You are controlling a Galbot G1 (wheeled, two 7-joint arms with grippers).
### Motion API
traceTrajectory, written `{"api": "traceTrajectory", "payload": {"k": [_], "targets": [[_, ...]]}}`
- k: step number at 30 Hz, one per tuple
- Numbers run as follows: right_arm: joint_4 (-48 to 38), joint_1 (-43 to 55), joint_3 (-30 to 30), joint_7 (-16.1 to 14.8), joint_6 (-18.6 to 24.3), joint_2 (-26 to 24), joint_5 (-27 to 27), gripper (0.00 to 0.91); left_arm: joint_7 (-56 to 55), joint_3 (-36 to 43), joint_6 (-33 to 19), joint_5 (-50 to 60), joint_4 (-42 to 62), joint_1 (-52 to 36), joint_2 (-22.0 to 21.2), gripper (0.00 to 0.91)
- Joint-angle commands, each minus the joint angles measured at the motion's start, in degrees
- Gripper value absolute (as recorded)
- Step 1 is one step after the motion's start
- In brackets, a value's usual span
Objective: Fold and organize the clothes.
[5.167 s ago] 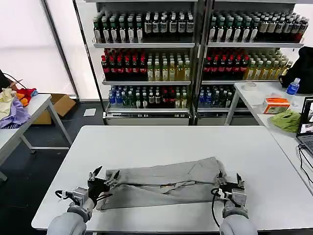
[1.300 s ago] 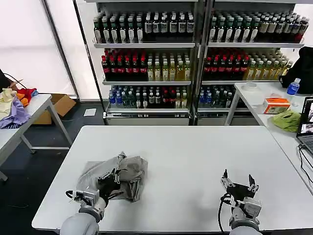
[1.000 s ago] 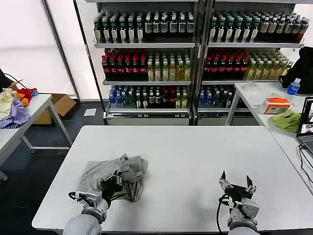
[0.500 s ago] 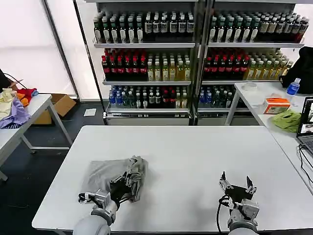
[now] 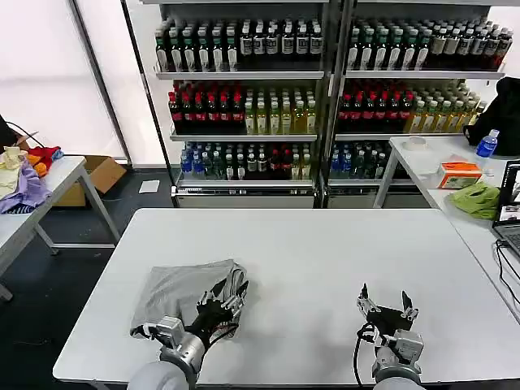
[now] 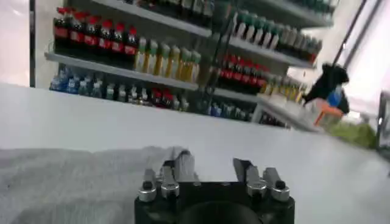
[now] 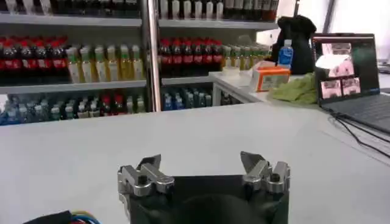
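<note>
A light grey T-shirt (image 5: 180, 291) lies folded into a compact bundle on the front left of the white table (image 5: 325, 252). My left gripper (image 5: 221, 312) sits low at the bundle's right edge, open, with nothing between its fingers. In the left wrist view the same gripper (image 6: 210, 169) stands open; one fingertip (image 6: 178, 165) is right at the edge of the grey cloth (image 6: 61, 182). My right gripper (image 5: 383, 306) hovers open over bare table at the front right, well away from the shirt. It is open and empty in the right wrist view too (image 7: 204, 163).
Tall shelves of bottles (image 5: 325, 89) stand behind the table. A side table on the right holds a green cloth (image 5: 478, 199), an orange box (image 5: 459, 173) and a laptop (image 5: 510, 213). Another table on the left carries coloured fabrics (image 5: 23, 183).
The long flattened shirt has been gathered into a compact fold on the left. My left gripper has let go and slid to its right edge; the bundle has settled flatter. The right gripper barely shifted.
</note>
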Motion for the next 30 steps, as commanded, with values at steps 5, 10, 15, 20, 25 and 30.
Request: {"api": "traceTrajectory", "payload": {"k": [5, 10, 15, 20, 25, 30], "targets": [[-1.1, 3.6, -4.0, -0.6, -0.7, -2.6, 0.3, 0.907, -4.6, -20.4, 0.8, -1.9, -2.1, 2.6, 10.5, 0.907], [-2.0, 5.2, -5.8, -0.6, -0.8, -2.7, 0.5, 0.907, -0.2, -23.2, 0.8, 4.7, 0.7, 6.2, 10.9, 0.907], [-2.2, 5.8, -6.7, -0.6, -0.9, -2.6, 0.5, 0.907, 0.2, -21.6, 1.0, 6.4, 2.0, 6.4, 8.8, 0.907], [-2.2, 5.1, -6.9, -0.6, -0.4, -2.6, 0.6, 0.907, 1.1, -19.7, 0.8, 8.5, 3.2, 7.0, 6.3, 0.907], [-1.6, 4.6, -7.0, -0.6, -0.5, -2.5, 0.5, 0.907, 1.0, -19.7, 0.8, 7.9, 3.7, 6.7, 6.3, 0.907], [-1.6, 4.2, -6.9, -0.5, -0.6, -2.4, 0.3, 0.907, 1.6, -19.8, 0.8, 6.6, 0.1, 7.5, 6.9, 0.907]]}}
